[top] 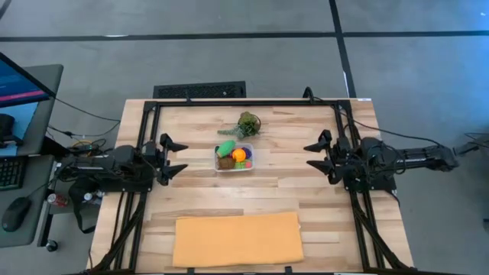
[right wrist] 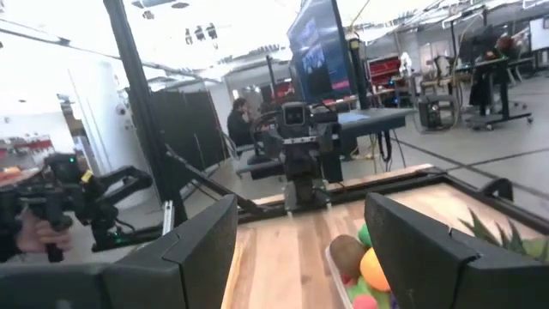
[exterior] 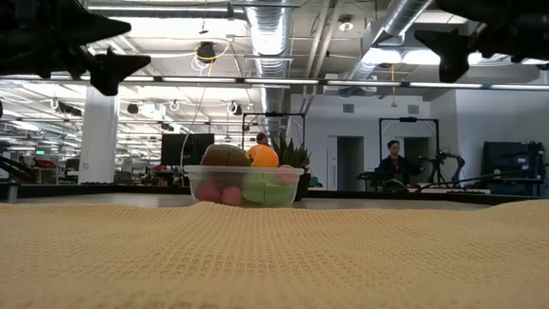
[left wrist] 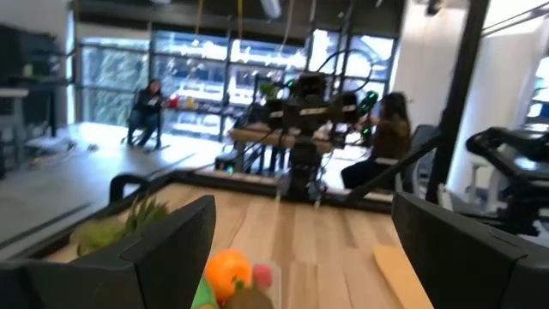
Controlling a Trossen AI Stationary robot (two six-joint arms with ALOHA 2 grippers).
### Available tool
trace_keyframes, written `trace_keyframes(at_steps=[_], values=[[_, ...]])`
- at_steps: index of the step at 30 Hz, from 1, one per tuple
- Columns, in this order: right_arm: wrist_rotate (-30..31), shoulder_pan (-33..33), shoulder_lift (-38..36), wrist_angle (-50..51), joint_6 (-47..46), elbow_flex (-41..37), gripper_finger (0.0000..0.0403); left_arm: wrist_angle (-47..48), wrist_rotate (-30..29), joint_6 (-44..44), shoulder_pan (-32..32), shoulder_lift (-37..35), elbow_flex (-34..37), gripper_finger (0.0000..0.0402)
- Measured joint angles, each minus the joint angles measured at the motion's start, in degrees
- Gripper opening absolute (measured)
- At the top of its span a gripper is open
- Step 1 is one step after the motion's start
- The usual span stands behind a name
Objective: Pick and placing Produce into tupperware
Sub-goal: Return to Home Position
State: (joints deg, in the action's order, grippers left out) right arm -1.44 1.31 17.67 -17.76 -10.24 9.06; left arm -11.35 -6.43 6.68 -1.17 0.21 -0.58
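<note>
Both arms are parked at the sides of the wooden table, and the middle is left to the goods. The left gripper sits by the left frame with its fingers spread wide and nothing between them. The right gripper mirrors it across the way, jaws also apart and empty. Both point inward at the tupperware, each well apart from it. That looks like a resting stance, not a reach.

The clear tub stands mid-table between the two grippers, and it is full. An orange piece, a brown piece and a green piece are heaped above the rim. The low view shows pink pieces pressed against the tub wall. The leafy bunch lies just beyond the tub on bare wood, and the tan sheet lies flat at the near edge. No loose produce shows on the table, so the sorting looks finished.
</note>
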Motion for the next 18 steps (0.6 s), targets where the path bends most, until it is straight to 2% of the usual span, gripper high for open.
trace_keyframes(at_steps=[12,18], values=[[0.2,0.7,-7.0,-3.6,-2.3,-8.5,0.0249,3.5,-2.9,1.5,0.0,0.0,0.1,0.0343],[0.2,0.8,-9.3,5.8,-2.9,-8.7,0.0249,4.9,-3.5,2.0,0.0,0.0,0.1,0.0343]])
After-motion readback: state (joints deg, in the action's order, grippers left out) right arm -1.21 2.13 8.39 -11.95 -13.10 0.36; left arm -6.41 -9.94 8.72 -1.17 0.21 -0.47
